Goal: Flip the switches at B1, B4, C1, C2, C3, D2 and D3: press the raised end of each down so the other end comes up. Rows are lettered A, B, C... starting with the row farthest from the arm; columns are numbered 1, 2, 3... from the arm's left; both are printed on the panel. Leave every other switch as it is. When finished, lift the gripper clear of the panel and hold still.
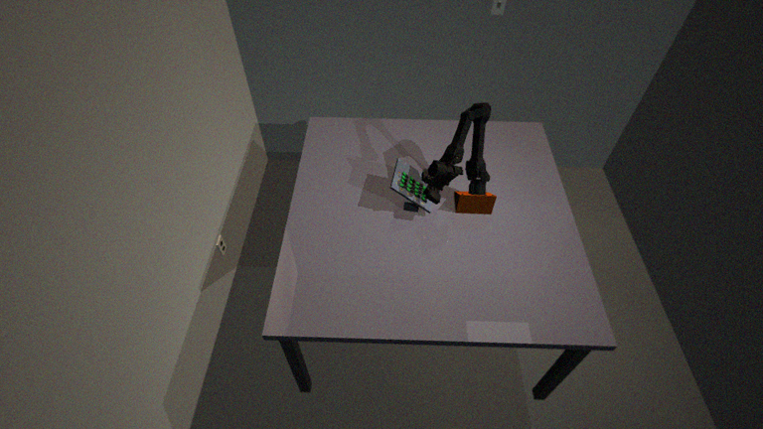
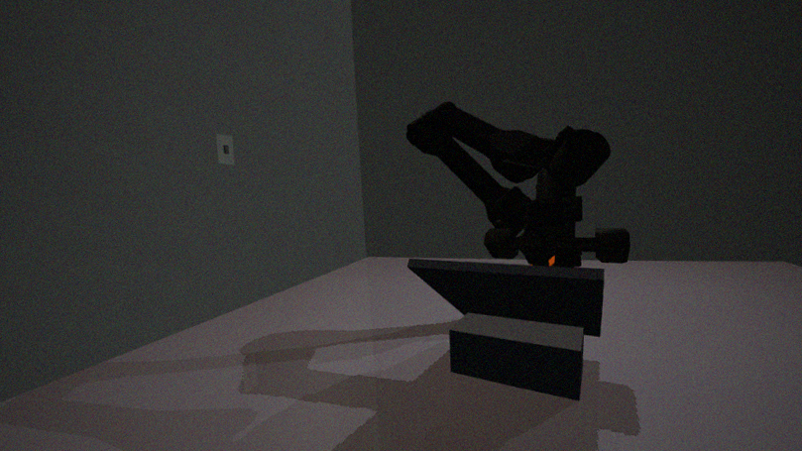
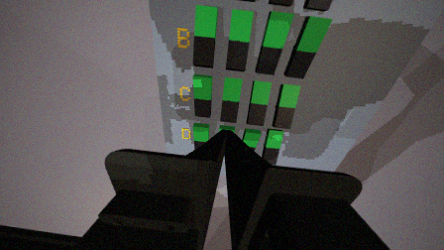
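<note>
The tilted switch panel (image 1: 403, 166) (image 2: 531, 294) (image 3: 367, 50) stands before the arm. In the wrist view, switches B1 (image 3: 205, 37), B4 (image 3: 309, 47), C1 (image 3: 202, 94), C2 (image 3: 231, 99) and C3 (image 3: 259, 103) each show a green far half and a dark near half. Which ends are raised is hard to tell. My gripper (image 3: 226, 134) is shut and empty, its tips over D2 (image 3: 227, 128), hiding most of it. Contact cannot be made out. D3 (image 3: 252, 137) is partly covered by the right finger.
D1 (image 3: 201, 133) and D4 (image 3: 274, 139) lie either side, C4 (image 3: 289, 96) above D4. Row A is mostly cut off. A dark support block (image 1: 411, 207) (image 2: 514, 362) is under the panel. The orange base block (image 1: 475, 202) is at the arm's foot on the table (image 1: 377, 276).
</note>
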You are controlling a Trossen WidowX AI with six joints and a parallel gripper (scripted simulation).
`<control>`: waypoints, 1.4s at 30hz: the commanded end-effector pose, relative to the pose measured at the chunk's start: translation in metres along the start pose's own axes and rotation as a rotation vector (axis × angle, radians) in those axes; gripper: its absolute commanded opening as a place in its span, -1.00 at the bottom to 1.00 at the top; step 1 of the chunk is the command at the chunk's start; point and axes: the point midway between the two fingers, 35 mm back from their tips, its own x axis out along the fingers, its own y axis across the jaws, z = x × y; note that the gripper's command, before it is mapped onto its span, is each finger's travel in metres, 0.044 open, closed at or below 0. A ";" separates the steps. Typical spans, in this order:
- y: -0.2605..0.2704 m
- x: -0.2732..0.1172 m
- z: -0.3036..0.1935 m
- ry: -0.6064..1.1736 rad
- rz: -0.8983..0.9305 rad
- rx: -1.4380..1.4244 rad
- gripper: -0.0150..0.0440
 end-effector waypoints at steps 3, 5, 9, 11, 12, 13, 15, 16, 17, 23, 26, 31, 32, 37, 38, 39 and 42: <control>0.000 0.001 -0.002 0.002 -0.001 -0.006 -0.49; 0.000 0.002 -0.002 0.002 -0.001 -0.006 -0.49; 0.000 0.002 -0.002 0.002 -0.001 -0.006 -0.49; 0.000 0.002 -0.002 0.002 -0.001 -0.006 -0.49; 0.000 0.003 -0.002 0.002 -0.001 -0.006 -0.49; 0.000 0.003 -0.002 0.002 -0.001 -0.006 -0.49; 0.000 0.003 -0.002 0.002 -0.001 -0.006 -0.49; 0.000 0.003 -0.002 0.002 -0.001 -0.006 -0.49; 0.000 0.003 -0.002 0.002 -0.001 -0.006 -0.49; 0.000 0.004 -0.002 0.002 -0.001 -0.006 -0.49; 0.003 -0.010 -0.001 0.001 0.008 -0.001 -0.49; 0.002 -0.055 -0.004 -0.015 0.005 -0.007 -0.49; 0.001 -0.060 -0.004 -0.019 0.002 -0.007 -0.49; 0.000 -0.062 -0.004 -0.021 0.001 -0.007 -0.49; 0.000 -0.062 -0.004 -0.021 0.001 -0.007 -0.49; 0.000 -0.062 -0.004 -0.021 0.001 -0.007 -0.49; -0.011 -0.062 -0.004 -0.020 0.001 -0.008 -0.49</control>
